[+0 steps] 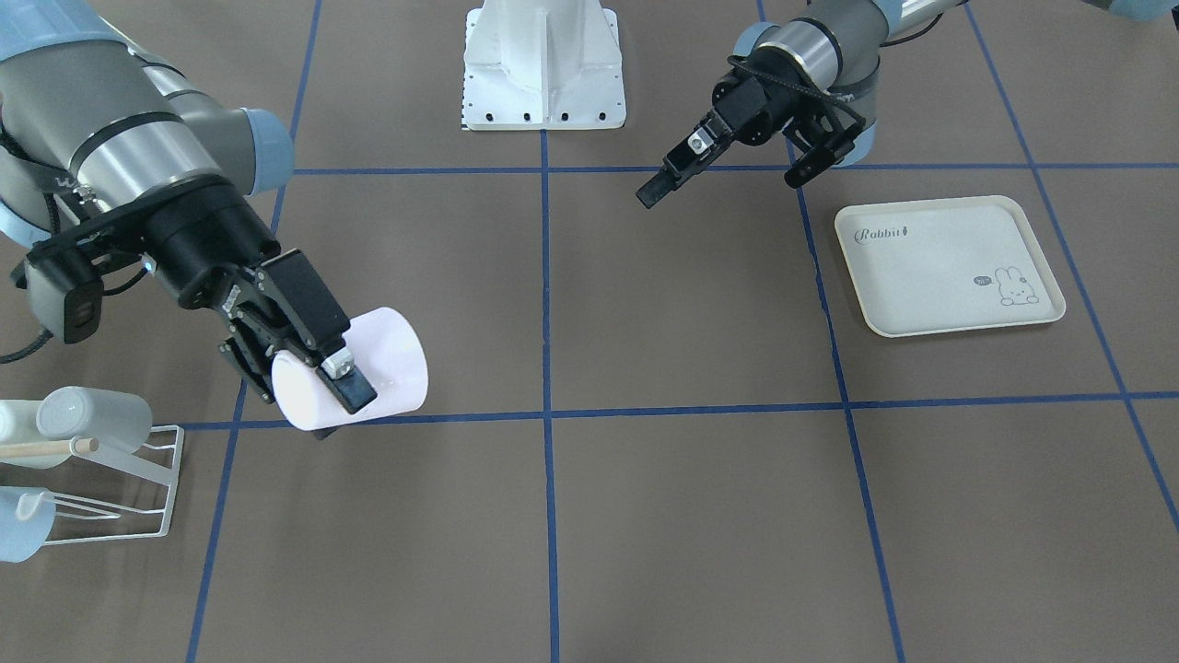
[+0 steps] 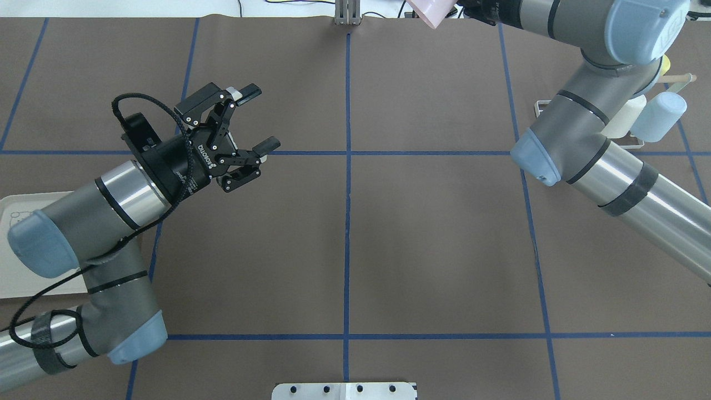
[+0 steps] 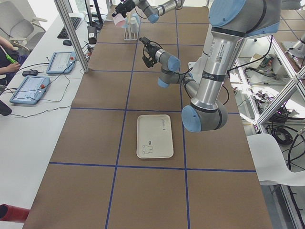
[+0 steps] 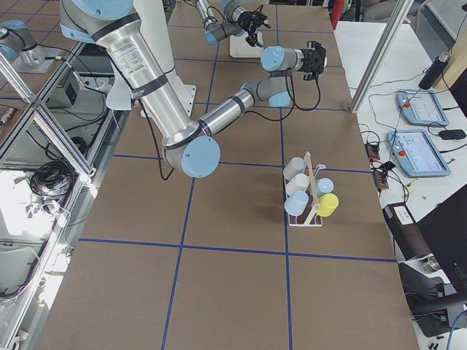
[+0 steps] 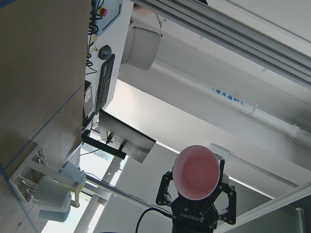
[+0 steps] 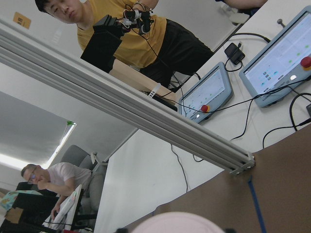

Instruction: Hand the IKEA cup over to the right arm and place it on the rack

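Exterior front-facing, at the right gripper (image 1: 333,408): clamps the IKEA cup (image 1: 391,354) across its curved wall, one finger (image 1: 350,387) pressed on the upper side, the other under the lower side and mostly hidden. Holds the pale pink cup on its side, long axis about level, one round end sticking out on each side of the fingers. Hangs near the rack (image 1: 175,479), on the rack's side that faces the middle of the table (image 1: 700,516), without touching it. Seems lifted off the table in the side views. Cannot tell which end is the mouth.

For the right arm: comes in above the rack and hides most of it in the overhead exterior view, elbow bent, wrist turned so that the fingers point away from the rack, toward the table's middle.

On the rack: bears a thin wooden rod (image 1: 46,448), a grey-white cup (image 1: 92,414) and a pale blue cup (image 1: 18,520).

At the left gripper (image 2: 262,118): spreads its fingers wide, well apart from the rack, beyond the table's middle line. Faces the held cup, so that the left wrist-mounted view looks straight at one round pink end. Reaches out on a low, bent arm.

Farthest from the rack: a cream tray (image 1: 921,276), flat on the table.
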Motion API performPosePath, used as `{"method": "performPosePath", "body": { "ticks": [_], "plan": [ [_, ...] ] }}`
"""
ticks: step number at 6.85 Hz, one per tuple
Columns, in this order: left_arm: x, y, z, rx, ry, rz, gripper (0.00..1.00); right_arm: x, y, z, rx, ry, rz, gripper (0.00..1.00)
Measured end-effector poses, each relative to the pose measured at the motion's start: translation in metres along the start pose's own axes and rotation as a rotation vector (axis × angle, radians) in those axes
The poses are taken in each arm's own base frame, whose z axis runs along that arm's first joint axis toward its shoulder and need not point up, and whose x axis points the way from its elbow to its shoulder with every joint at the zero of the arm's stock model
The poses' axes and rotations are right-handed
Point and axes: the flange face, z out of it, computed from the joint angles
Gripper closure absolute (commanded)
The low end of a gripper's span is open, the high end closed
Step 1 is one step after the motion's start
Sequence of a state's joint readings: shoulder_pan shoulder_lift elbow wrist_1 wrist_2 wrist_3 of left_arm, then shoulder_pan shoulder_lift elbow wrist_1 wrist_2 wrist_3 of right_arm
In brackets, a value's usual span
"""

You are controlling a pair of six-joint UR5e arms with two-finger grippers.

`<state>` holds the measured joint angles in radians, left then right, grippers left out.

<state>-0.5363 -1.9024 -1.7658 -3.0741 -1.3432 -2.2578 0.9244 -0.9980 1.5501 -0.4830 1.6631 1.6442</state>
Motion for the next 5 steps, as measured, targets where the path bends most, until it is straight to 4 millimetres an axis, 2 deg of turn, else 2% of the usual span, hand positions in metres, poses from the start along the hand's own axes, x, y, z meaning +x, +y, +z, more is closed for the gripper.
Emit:
{"method": "performPosePath", "body": {
  "ticks": [1,2,5],
  "plan": [
    [0.020,-0.015,-0.011,0.016,-0.097,0.090,0.00,0.023,-0.011,0.000,0.037,0.073,-0.076,1.00],
    [0.031,-0.026,-0.029,0.037,-0.183,0.206,0.00,0.043,-0.021,-0.001,0.088,0.146,-0.165,1.00],
    [0.021,-0.054,-0.078,0.096,-0.359,0.423,0.00,0.096,-0.055,-0.004,0.245,0.419,-0.463,1.00]
  ]
}}
